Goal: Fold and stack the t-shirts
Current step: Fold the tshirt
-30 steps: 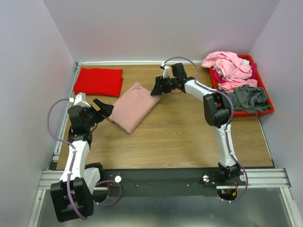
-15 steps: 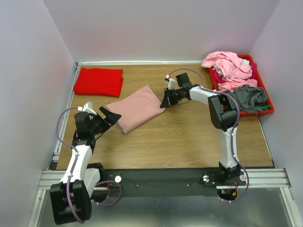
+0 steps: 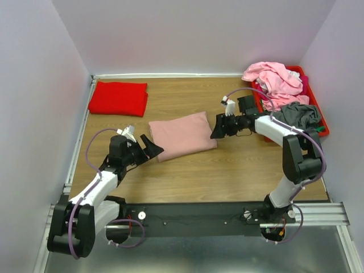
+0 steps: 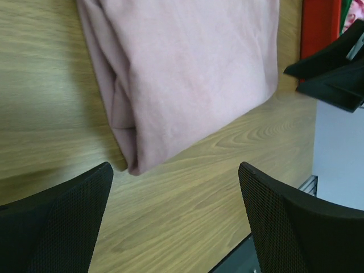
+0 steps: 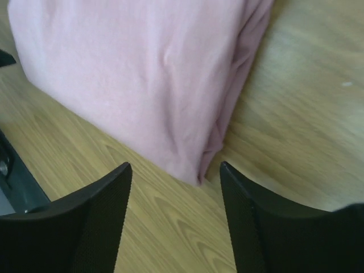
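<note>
A folded dusty-pink t-shirt (image 3: 182,135) lies flat in the middle of the table. My left gripper (image 3: 153,149) stands open just off its near-left corner, nothing between the fingers; in the left wrist view the shirt's folded edge (image 4: 170,74) lies beyond the open fingers (image 4: 62,219). My right gripper (image 3: 218,129) is open at the shirt's right edge, apart from the cloth; the right wrist view shows the shirt's corner (image 5: 142,74) just past its fingertips (image 5: 102,216). A folded bright red t-shirt (image 3: 118,97) lies at the back left.
A red plastic bin (image 3: 318,132) at the back right holds several unfolded shirts: light pink (image 3: 274,79) on top, grey (image 3: 298,116) below, a bit of magenta. White walls close in on three sides. A metal rail (image 3: 193,213) runs along the near edge.
The pink shirt has been slid rightward and turned to lie square to the table. Both arms followed it to the right. The right gripper narrowed slightly but stayed open.
</note>
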You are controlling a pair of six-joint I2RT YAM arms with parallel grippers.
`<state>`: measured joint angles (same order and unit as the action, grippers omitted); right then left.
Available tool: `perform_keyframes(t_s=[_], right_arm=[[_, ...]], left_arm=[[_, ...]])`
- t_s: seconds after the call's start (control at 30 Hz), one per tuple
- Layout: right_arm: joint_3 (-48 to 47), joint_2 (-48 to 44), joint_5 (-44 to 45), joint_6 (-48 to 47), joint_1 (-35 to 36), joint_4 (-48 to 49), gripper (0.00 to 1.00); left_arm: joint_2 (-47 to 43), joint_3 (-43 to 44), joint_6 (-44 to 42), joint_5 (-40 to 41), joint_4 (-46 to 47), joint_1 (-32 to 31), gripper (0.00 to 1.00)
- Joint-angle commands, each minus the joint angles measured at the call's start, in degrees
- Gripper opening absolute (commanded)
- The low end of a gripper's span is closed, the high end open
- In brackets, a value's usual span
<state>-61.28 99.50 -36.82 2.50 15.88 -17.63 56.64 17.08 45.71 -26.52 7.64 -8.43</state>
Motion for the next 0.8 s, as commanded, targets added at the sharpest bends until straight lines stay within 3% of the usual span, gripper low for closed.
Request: perform_keyframes(t_s=[0.0, 0.07, 0.13, 0.23, 0.33, 0.37, 0.43, 0.53, 0.63, 0.77], right_arm=[[-0.2, -4.0, 0.9, -5.4, -3.8, -0.3, 0.73], [-0.2, -4.6, -1.4, -8.3, -4.6, -0.3, 0.73], [0.5, -5.5, -4.1, -11.4, -4.8, -0.4, 0.73], [0.6, -5.2, -7.8, -13.1, -4.8, -0.4, 0.68], [-0.9, -4.2, -11.2, -13.8, -4.8, -0.3, 0.51], [-2.1, -3.3, -14.3, -13.9, -4.7, -0.3, 0.42], [-2.9, -1.9, -16.4, -14.0, -4.8, -0.3, 0.37], [-7.0, 3.9, -26.9, -12.5, -4.3, -0.2, 0.28], [-11.2, 10.4, -29.6, -9.8, -3.0, -0.2, 0.25], [-15.8, 18.0, -29.2, -6.0, -1.4, -0.2, 0.25]], left_arm=[[1.6, -0.4, -2.0, -0.6, 7.1, -2.4, 0.98], [3.1, 0.1, -2.6, 0.1, 7.2, -3.5, 0.94], [3.6, 1.4, -3.7, 2.5, 5.2, -3.7, 0.76], [3.1, 3.5, -5.2, 10.5, -0.3, -4.0, 0.56], [3.5, 4.2, -5.4, 13.6, -1.4, -4.0, 0.42], [3.5, 4.4, -5.4, 13.0, 0.1, -4.0, 0.41], [3.4, 4.0, -5.5, 10.9, 1.8, -4.0, 0.41], [5.0, 6.3, -5.4, 7.4, 6.9, -4.0, 0.17], [10.2, 10.5, -5.9, 2.0, 9.9, -4.1, 0.06], [18.7, 13.2, -6.6, -4.5, 12.0, -4.4, 0.0]])
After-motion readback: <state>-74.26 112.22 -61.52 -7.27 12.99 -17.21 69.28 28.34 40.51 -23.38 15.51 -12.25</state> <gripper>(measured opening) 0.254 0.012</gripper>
